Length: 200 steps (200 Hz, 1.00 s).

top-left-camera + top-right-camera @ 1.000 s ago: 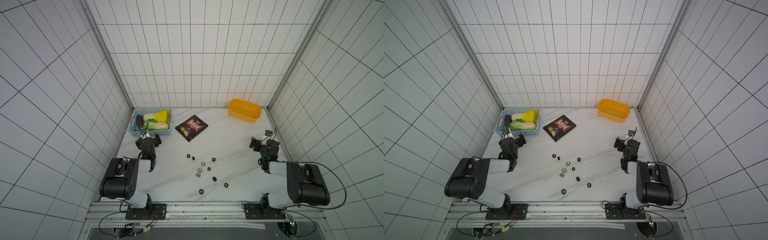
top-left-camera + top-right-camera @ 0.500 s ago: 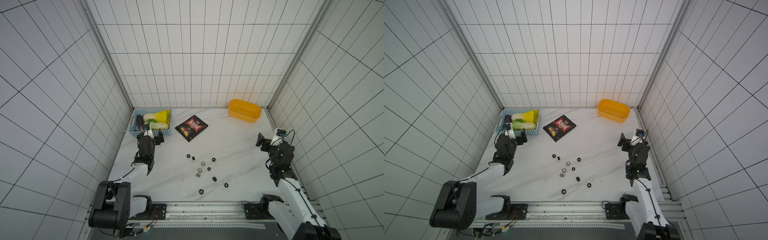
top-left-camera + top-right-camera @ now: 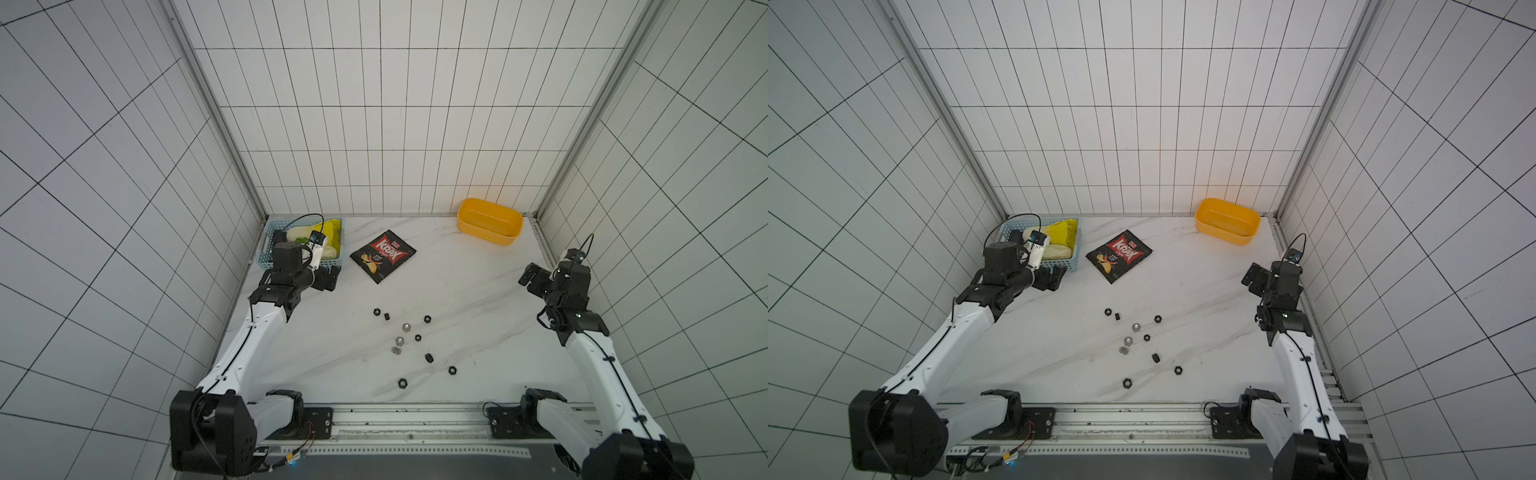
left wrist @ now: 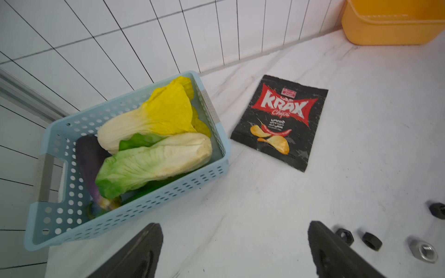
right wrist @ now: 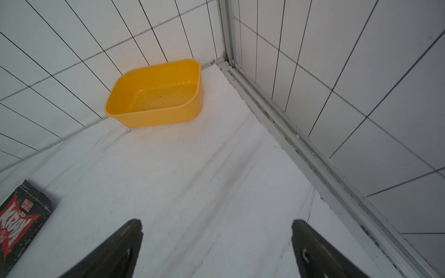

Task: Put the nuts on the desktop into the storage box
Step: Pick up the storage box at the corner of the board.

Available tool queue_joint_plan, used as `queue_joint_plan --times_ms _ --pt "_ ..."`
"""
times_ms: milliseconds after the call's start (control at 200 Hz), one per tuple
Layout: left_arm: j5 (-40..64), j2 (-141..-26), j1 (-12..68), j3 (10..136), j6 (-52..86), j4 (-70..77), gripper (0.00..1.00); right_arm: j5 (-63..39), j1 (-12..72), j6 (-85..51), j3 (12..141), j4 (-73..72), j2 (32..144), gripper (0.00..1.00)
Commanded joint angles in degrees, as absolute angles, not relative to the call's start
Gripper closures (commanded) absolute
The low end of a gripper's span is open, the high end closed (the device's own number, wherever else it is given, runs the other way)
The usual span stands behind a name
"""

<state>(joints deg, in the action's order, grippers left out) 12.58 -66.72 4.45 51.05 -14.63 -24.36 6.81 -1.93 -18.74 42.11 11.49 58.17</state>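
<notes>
Several small nuts, black and silver, lie scattered on the white marbled desktop [image 3: 457,291] around a silver nut [image 3: 400,340] in both top views [image 3: 1127,340]. The yellow storage box [image 3: 486,236] stands empty at the back right corner and shows in the right wrist view [image 5: 156,119]. My left gripper [image 3: 328,278] hovers open beside the blue basket, well left of the nuts. In the left wrist view the left gripper [image 4: 233,231] holds nothing, and a black nut [image 4: 344,236] lies just beyond one finger. My right gripper [image 3: 532,280] is open over bare desktop, short of the box, and the right wrist view [image 5: 216,225] shows nothing between its fingers.
A light blue perforated basket [image 3: 266,251] of vegetables sits at the back left. A black chips bag [image 3: 383,255] lies flat between basket and nuts. A metal rail [image 5: 313,149] runs along the desktop's right edge, under tiled walls on three sides.
Both arms have unfolded from their low folded pose and risen. The left gripper now reaches beside the basket, the right one toward the back right. Both grippers stayed open; the nuts have not moved.
</notes>
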Motion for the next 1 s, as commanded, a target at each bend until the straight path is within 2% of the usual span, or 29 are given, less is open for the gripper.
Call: queue_joint_plan --times_ms 0,375,995 --pt "15.2 -64.8 4.4 50.2 -18.1 -31.6 0.02 6.1 -2.5 -22.0 48.6 13.3 65.5 0.01" --pt "13.9 -64.3 4.1 47.3 -18.0 -32.3 0.02 6.7 -3.1 -27.7 69.2 13.4 95.0 0.0" --pt "15.0 -67.3 4.2 47.2 -18.6 -33.3 0.03 -4.2 -7.7 -26.9 97.6 10.8 123.6 0.03"
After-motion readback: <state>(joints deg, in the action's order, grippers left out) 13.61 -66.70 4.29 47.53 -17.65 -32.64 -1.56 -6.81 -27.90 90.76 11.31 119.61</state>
